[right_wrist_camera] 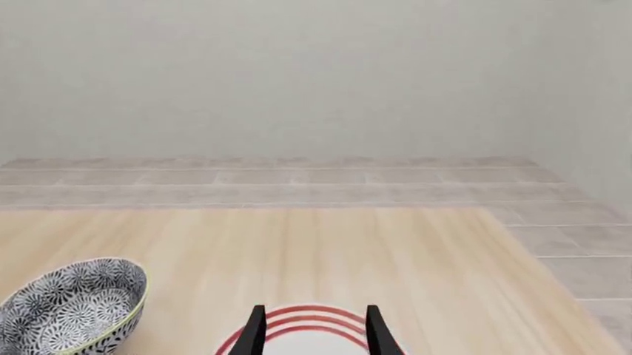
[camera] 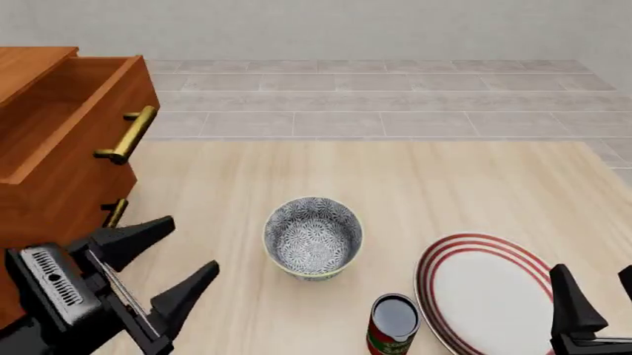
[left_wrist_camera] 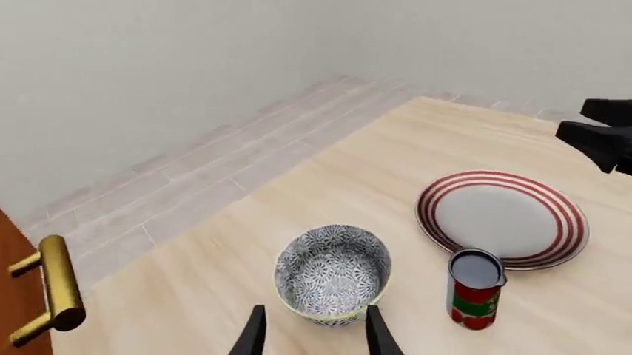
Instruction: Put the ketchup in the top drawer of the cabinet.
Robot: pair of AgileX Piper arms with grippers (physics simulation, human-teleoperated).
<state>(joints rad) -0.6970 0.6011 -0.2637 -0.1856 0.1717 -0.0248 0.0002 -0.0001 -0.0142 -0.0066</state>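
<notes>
Front view: cabinet (camera: 44,177) at tabletop's (camera: 395,185) left edge, top drawer (camera: 69,118) already pulled out, nothing visible inside. Opening done; grasp, carry, drop all left. Ketchup (camera: 393,325) upright on tabletop, just beside striped plate (camera: 493,296), near patterned bowl (camera: 313,237). Left claw (camera: 173,262) spread, holding nothing, between cabinet and bowl. Right claw (camera: 593,303) spread, empty, over plate.

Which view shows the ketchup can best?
The left wrist view: the ketchup can stands whole beside the striped plate. The front view cuts off its lower part at the picture edge. The right wrist view misses it entirely.
</notes>
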